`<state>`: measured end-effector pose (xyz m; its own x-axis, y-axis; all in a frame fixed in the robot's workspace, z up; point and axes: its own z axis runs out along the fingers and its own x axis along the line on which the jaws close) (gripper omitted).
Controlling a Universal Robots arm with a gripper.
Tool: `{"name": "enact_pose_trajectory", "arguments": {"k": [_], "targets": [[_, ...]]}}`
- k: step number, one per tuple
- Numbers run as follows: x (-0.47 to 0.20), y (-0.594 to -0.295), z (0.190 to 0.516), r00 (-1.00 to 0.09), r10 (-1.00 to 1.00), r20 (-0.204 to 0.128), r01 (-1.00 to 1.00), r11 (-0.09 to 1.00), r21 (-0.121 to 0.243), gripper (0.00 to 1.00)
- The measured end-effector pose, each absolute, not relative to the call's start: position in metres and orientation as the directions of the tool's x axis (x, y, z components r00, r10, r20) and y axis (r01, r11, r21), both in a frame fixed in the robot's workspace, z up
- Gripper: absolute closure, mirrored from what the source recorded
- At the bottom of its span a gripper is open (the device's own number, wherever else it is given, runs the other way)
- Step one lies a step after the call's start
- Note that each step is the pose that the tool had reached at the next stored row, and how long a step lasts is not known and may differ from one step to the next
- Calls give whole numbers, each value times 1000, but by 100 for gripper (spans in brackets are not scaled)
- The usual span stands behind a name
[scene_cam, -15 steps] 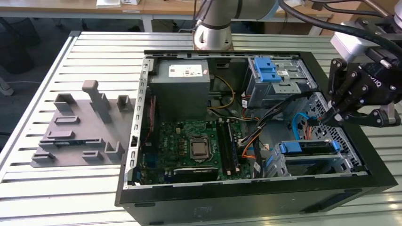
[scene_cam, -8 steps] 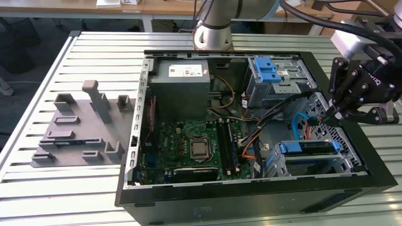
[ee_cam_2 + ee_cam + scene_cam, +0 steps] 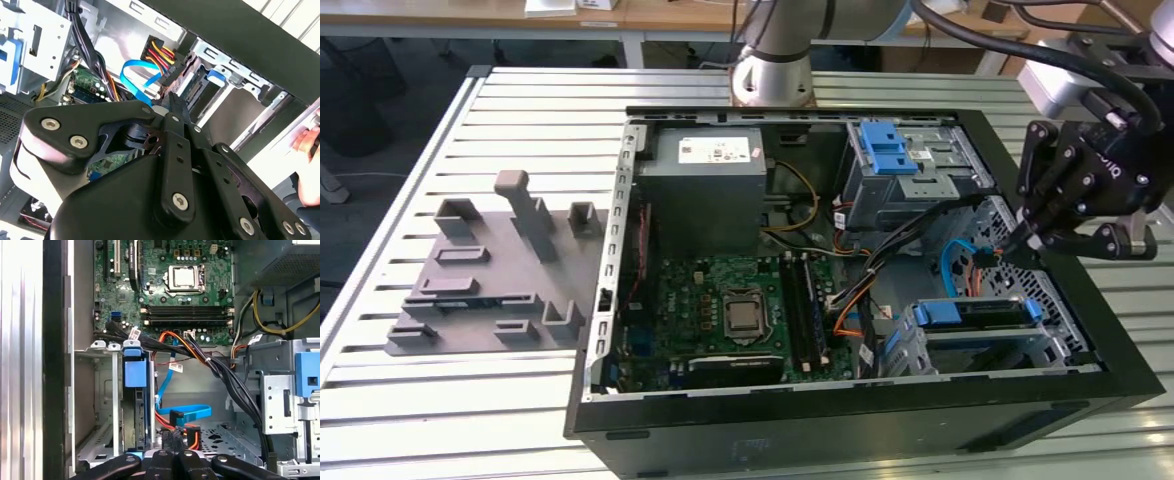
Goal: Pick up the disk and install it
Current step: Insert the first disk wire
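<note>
In the exterior view you are hovering the gripper (image 3: 1017,242) at three o'clock of the computer case (image 3: 854,425), the disk (image 3: 971,316) sitting caged at four o'clock; in the second wrist view its closed, apparently empty fingertips (image 3: 172,102) are nosing the power plug (image 3: 169,75); in the first wrist view they are crowding cables (image 3: 192,436) beside the disk (image 3: 134,412), risking a snag.

Disk (image 3: 135,407) mostly hidden in its bay (image 3: 114,400) (seen edge-on); tool (image 3: 175,440) body cut off at frame edge; blurred hand (image 3: 306,144), partly cropped.
</note>
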<state>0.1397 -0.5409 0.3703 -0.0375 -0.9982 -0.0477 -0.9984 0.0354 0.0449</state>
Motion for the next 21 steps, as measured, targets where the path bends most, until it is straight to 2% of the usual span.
{"name": "enact_pose_trajectory", "arguments": {"k": [5, 6, 8, 9, 12, 13, 21], "targets": [[146, -535, 369, -44, -998, -47, -998, 41, 52, 89], [147, -534, 368, -45, -998, -47, -998, 43, 52, 83], [149, -533, 368, -52, -998, -47, -997, 49, 53, 83], [150, -533, 368, -56, -997, -45, -997, 54, 53, 76], [150, -533, 367, -78, -996, -40, -996, 75, 53, 75], [150, -533, 367, -85, -996, -38, -995, 83, 53, 69], [151, -531, 363, -128, -992, -16, -991, 127, 52, 69]]}}
